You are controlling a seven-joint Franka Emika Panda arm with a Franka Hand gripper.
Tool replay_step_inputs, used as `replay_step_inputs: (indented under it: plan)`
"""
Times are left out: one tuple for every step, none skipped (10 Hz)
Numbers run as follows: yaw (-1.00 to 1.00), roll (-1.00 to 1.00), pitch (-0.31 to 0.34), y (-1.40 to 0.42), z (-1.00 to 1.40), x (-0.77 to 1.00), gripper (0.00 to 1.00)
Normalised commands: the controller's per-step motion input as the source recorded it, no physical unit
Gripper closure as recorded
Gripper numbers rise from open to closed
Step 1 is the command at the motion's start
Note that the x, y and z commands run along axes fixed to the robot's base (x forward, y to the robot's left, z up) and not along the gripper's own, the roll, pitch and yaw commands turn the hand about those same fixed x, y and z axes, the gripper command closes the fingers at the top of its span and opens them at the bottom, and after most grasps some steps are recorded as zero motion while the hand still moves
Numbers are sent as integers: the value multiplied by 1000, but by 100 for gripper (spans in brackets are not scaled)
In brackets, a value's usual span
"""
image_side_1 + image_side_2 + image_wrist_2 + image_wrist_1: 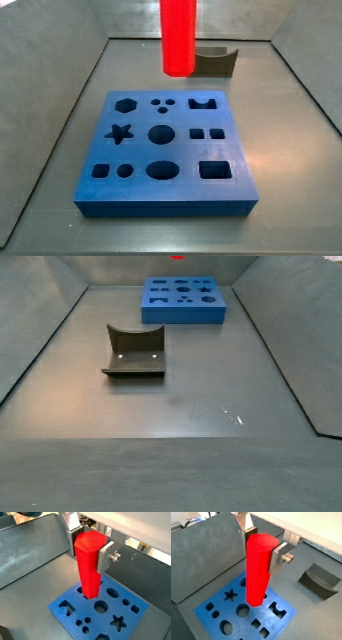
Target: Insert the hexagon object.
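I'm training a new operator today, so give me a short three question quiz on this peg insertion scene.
1. True or false: the hexagon object already sits in a hole of the blue block.
2. What holds the bar: A, the gripper; B, the fixture; C, nothing?
3. In a side view, how is the bar oriented?

Key:
1. False; its lower end hangs above the block.
2. A; silver fingers clamp its upper part.
3. Upright, near vertical.
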Motion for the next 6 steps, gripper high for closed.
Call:
replay_step_inputs:
  plan:
    - [-229,27,-107,109,-131,-626,100]
    - [-531,14,-130,286,-229,-703,100]
    - [-540,14,-131,291,-240,-691,100]
    - [-560,43,-120,266,-277,-689,100]
    - [-557,81,-120,251,-303,-689,100]
    - [-600,103,-97,203,-409,-666,100]
